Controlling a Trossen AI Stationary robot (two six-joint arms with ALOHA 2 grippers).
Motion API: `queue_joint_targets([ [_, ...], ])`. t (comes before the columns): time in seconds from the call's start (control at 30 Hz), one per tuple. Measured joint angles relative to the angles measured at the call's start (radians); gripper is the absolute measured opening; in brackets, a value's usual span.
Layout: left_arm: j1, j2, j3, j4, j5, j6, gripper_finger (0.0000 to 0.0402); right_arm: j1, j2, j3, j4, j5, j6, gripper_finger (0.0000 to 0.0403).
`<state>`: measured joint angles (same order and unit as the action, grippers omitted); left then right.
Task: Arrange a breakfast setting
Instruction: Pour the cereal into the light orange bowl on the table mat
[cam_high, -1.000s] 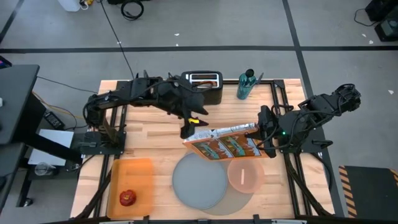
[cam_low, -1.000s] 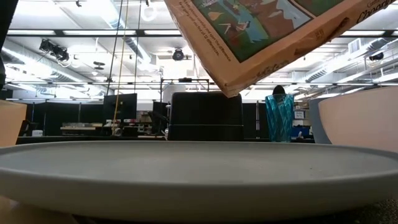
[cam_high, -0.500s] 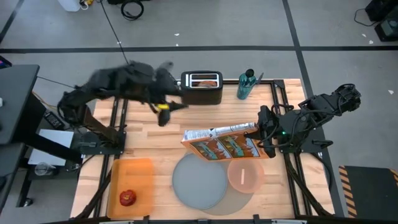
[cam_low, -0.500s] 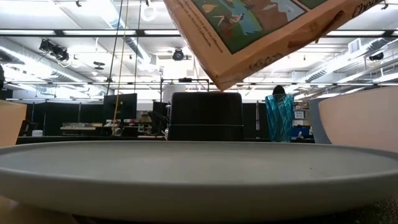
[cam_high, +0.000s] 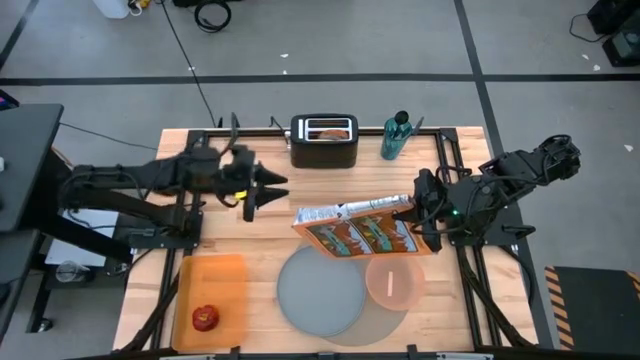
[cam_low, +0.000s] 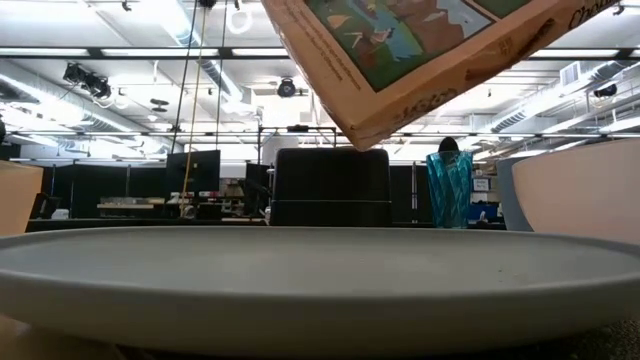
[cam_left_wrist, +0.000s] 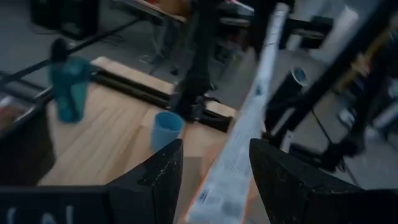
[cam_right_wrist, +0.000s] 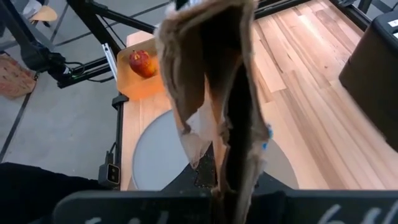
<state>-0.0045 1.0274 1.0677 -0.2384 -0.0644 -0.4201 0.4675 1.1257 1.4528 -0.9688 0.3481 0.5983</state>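
My right gripper is shut on a printed cereal box, held in the air over the far side of the grey-blue plate and the pink bowl. Both stand on the round grey mat. My left gripper is open and empty, left of the box. In its wrist view the box shows edge-on, with the small blue cup on the table beyond. The red apple lies in an orange tray. I see a bagel in the toaster. My right gripper holds the cereal box by its right end, coming level from the table's right side. In the right wrist view the box's end runs down between the fingers, which are hidden. The box is lifted clear, lying lengthwise left to right, with its printed face tilted.
A black toaster and a teal bottle stand at the far edge. The orange tray sits at the near left. Bare wood lies between the left gripper and the tray. In the low view the box hangs above the plate.
My left gripper has drawn away from the box's left end toward the table's left edge, the arm folding back. The box stays in the air in my right gripper, about where it was.
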Motion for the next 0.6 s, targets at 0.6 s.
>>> queue_joint_targets([
  [0.6, -0.167, -0.065, -0.485, 0.433, -0.048, -0.08, 0.0192, -0.012, 0.0, 0.0, 0.003, 0.0, 0.043, 0.0009],
])
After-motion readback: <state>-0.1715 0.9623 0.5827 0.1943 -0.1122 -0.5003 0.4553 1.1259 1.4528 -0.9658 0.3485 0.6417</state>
